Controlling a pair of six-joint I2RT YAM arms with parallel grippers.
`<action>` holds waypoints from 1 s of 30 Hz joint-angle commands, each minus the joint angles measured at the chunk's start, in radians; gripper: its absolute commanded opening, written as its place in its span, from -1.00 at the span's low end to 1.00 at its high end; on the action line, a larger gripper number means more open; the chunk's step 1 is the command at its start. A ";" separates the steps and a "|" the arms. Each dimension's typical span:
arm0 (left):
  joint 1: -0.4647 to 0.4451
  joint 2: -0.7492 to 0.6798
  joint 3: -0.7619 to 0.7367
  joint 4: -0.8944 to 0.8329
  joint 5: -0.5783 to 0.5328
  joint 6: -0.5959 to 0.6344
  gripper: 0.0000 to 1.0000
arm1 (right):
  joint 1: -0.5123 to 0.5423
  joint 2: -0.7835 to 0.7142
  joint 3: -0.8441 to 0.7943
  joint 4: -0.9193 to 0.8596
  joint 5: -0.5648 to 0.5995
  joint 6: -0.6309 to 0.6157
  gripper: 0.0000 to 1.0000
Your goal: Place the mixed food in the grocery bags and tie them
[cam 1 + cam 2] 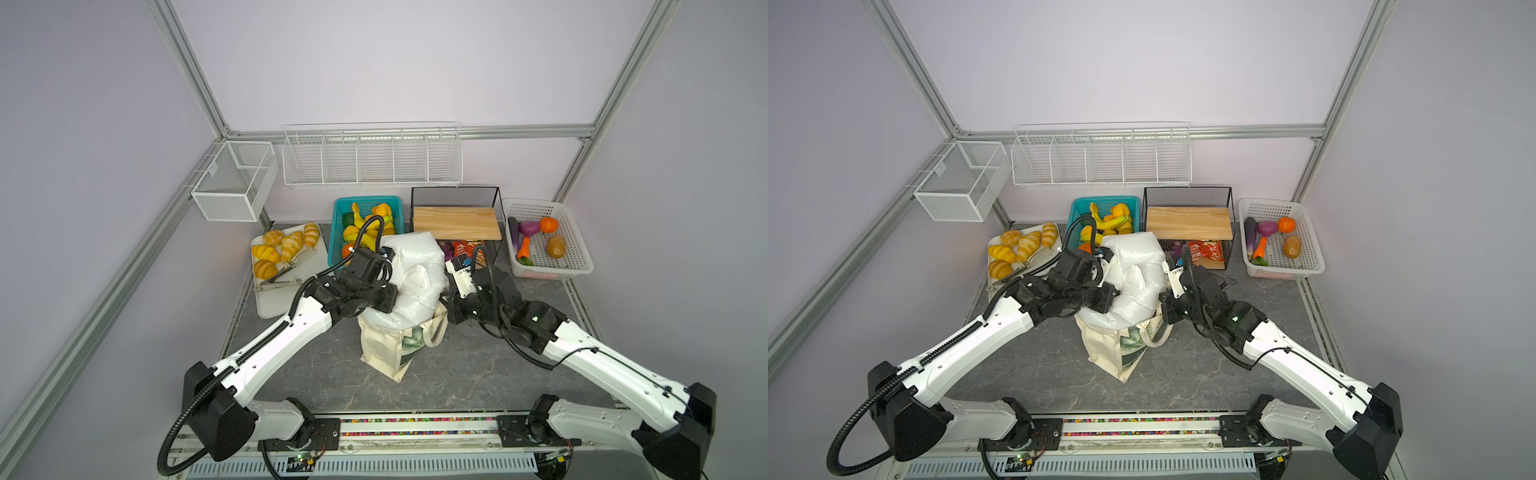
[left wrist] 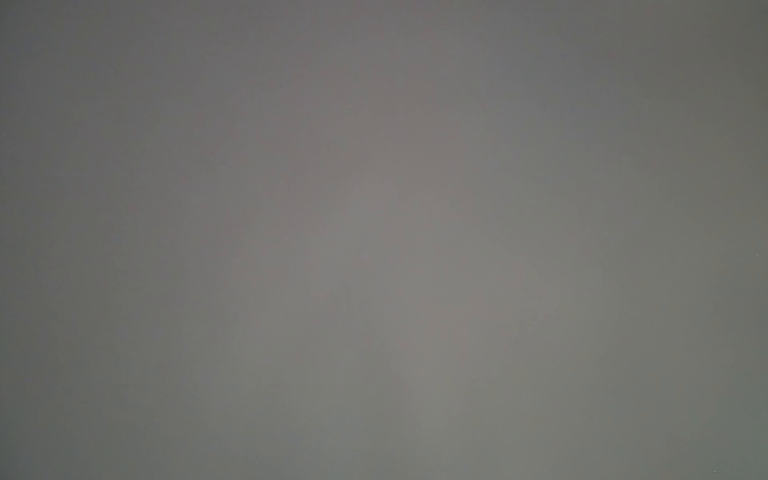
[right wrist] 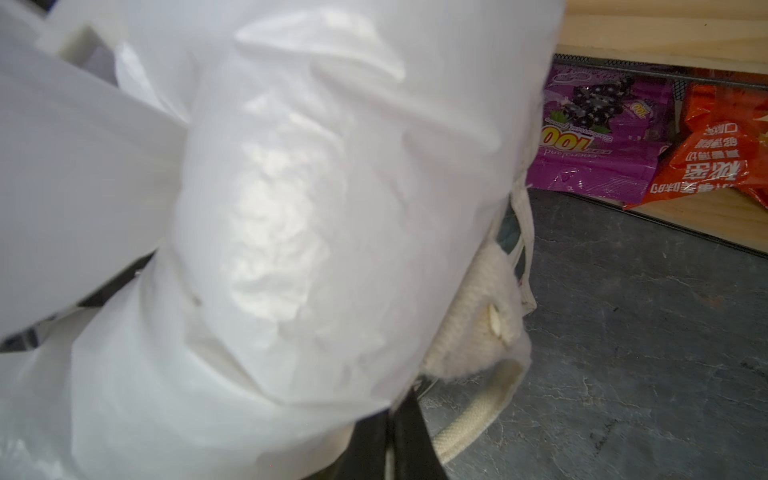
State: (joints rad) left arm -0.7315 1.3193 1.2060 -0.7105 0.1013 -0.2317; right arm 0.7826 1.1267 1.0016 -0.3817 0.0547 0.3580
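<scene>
The bag (image 1: 415,270) sat puffed in the tote (image 1: 382,349) mouth, food unseen. The right gripper (image 3: 390,444) had its fingers together beside it; the left gripper (image 1: 386,300) – buried in the bag – we could not tell. A snagged pull could tip the tote

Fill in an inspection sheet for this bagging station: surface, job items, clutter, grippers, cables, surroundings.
Surface: grey marbled tabletop, no spills seen.
Job's things: puffed white plastic bag bulges out of the cream tote; contents hidden.
Clutter: bread tray, teal fruit basket, white vegetable basket, wire shelf with snack packets.
Grippers: left gripper pressed into the plastic bag, fingers hidden; right gripper shut, beside the tote's strap.
Cables: black ribbed hoses arch over both wrists; no snag seen.
Surroundings: aluminium frame, wall racks.
</scene>
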 commanded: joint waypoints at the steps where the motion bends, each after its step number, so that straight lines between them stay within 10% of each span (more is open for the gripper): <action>1: -0.003 -0.054 -0.034 -0.089 0.081 0.011 -0.41 | -0.016 -0.017 0.002 0.145 0.025 -0.032 -0.86; 11: -0.003 -0.277 0.047 0.124 0.015 0.046 0.23 | -0.022 -0.032 -0.014 0.153 0.027 -0.033 -0.86; 30: -0.023 0.168 0.354 -0.071 -0.015 0.107 0.16 | -0.032 -0.054 -0.033 0.161 0.065 -0.032 -0.82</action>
State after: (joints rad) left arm -0.7425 1.4712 1.5673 -0.6769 0.0536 -0.1516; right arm 0.7647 1.1149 0.9768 -0.3153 0.0719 0.3481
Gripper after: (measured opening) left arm 0.581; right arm 0.090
